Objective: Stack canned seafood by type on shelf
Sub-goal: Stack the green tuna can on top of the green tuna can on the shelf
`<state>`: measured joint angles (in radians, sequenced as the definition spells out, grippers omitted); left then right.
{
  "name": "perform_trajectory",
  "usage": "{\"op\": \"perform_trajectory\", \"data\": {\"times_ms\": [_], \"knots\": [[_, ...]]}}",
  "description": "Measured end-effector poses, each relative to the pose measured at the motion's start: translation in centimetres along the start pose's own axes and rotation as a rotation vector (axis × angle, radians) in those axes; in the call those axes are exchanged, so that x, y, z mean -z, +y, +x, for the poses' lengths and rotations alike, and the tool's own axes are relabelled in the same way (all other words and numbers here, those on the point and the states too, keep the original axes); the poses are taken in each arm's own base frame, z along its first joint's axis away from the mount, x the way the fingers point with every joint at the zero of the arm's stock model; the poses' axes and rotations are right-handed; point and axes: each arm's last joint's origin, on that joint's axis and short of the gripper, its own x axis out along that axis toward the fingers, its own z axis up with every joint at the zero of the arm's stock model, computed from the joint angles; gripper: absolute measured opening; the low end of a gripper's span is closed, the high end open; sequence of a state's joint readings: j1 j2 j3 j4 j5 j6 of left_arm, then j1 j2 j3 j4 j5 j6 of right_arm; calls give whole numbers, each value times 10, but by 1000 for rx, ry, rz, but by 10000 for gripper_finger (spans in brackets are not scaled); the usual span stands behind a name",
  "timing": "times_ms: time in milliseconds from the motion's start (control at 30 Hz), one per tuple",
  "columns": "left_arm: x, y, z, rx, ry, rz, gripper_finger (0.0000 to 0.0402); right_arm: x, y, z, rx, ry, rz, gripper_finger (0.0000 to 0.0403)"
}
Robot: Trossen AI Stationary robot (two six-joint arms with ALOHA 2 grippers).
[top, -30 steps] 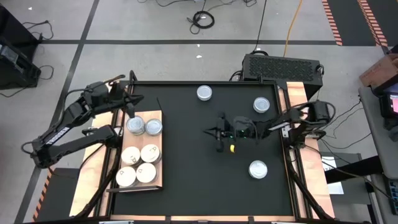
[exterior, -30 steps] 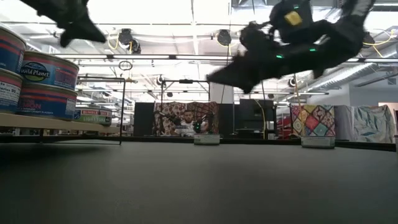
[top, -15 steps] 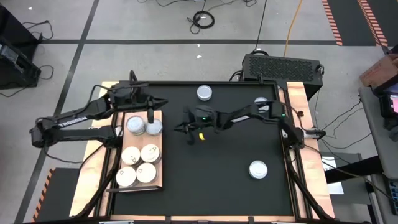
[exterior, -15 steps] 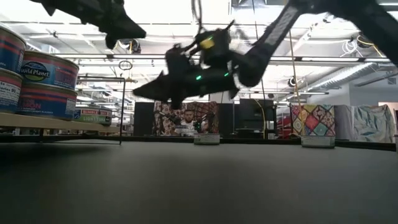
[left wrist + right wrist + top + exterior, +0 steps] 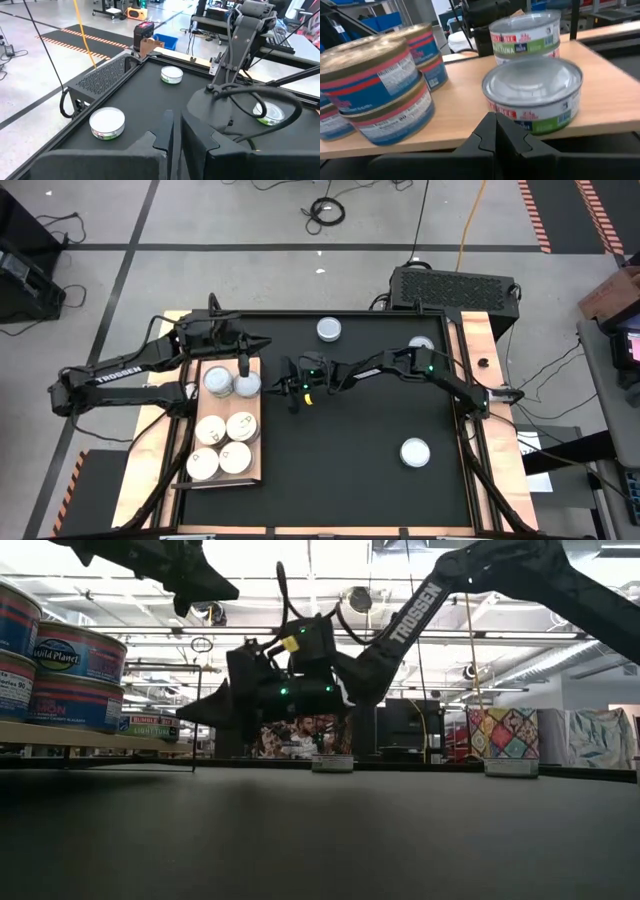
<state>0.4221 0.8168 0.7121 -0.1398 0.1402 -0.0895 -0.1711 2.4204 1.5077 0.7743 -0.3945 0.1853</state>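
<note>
The shelf [image 5: 254,472] is a light wooden board on the mat's left side. It bears two silver-topped tins [image 5: 246,384] at its far end and several cream-topped tins [image 5: 226,444] nearer. My right gripper [image 5: 287,386] is shut and reaches level across the mat. It stops a short way off the shelf's right edge, facing a silver-topped tin [image 5: 532,95]. My left gripper [image 5: 262,343] is shut on nothing, above the shelf's far right corner. Three loose tins [image 5: 329,330], [image 5: 415,451], [image 5: 267,112] rest on the mat.
A black mat [image 5: 350,480] covers the table inside a black frame. The shelf stands raised on thin legs [image 5: 194,762]. A black box [image 5: 455,285] sits beyond the far right corner. A person [image 5: 297,738] shows in the room beyond the table.
My right gripper has swept from the mat's middle toward the table's left edge and sunk, ending close to the shelf's right side, still shut. My left gripper has swung toward the table's right, over the shelf's far end, and then held still.
</note>
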Motion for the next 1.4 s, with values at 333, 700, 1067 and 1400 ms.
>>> {"op": "perform_trajectory", "data": {"times_ms": [333, 700, 1067, 1400], "knots": [[1, 1, 4, -1, 13, -3, 35, 1, -2, 1, 55, -6, -20, 0], [3, 1, 7, -2, 24, -5, 35, -2, -4, 2, 123, -24, -60, 0], [3, 1, 7, 2, 23, -11, 35, -12, -5, 8, 125, 11, -112, 0], [3, 1, 7, 7, 32, -4, 35, -11, -4, 7, 6, 37, -140, 0]]}}
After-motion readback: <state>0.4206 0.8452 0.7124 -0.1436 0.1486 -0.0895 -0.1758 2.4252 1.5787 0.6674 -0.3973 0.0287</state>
